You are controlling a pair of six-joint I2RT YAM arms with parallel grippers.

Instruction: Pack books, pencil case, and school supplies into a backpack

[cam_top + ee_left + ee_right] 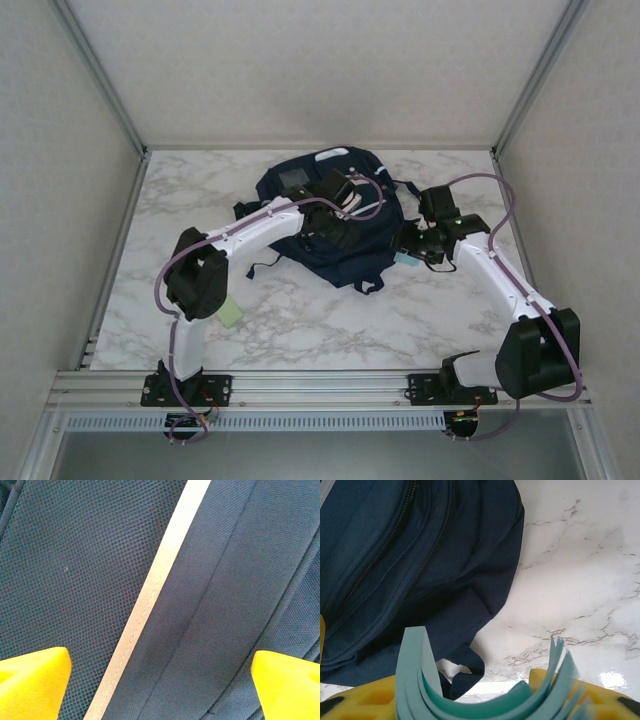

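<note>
One light blue pad (415,680) sat clamped between the right gripper's (470,702) fingers just beside the backpack (420,555). Its sheets were bent and fanned loose, so it could have slipped or creased if pushed against zips that looked closed on this side. The left gripper (160,685) hung close over the bag's white stripe (150,595), fingers apart and empty, so no mouth appeared held open.

The backpack (350,262) lies mid-bench (300,320). The left gripper (160,677) hangs right over it, jaws apart. Just right of the backpack, the right gripper (475,705) clamps 1 pad (415,670). A 2nd pad (232,314) lies on the bench beside the left arm.
</note>
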